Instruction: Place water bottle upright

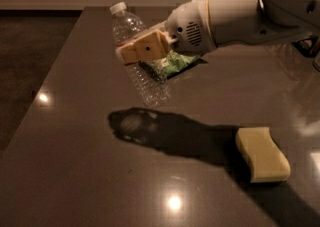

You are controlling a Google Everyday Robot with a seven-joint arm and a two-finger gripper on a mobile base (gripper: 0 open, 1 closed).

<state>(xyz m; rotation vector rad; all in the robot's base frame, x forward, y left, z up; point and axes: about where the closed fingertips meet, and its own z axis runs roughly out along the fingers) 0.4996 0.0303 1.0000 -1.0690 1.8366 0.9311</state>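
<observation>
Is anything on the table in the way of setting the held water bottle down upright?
Nothing visible. The gripper holds the water bottle tilted above the table; only shadow lies beneath it. The green packet lies behind that spot, the yellow sponge off to the right, both apart from it.

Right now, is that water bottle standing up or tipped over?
Tipped. The water bottle leans in the air, cap up-left, base above the table, clamped mid-body by the gripper.
</observation>
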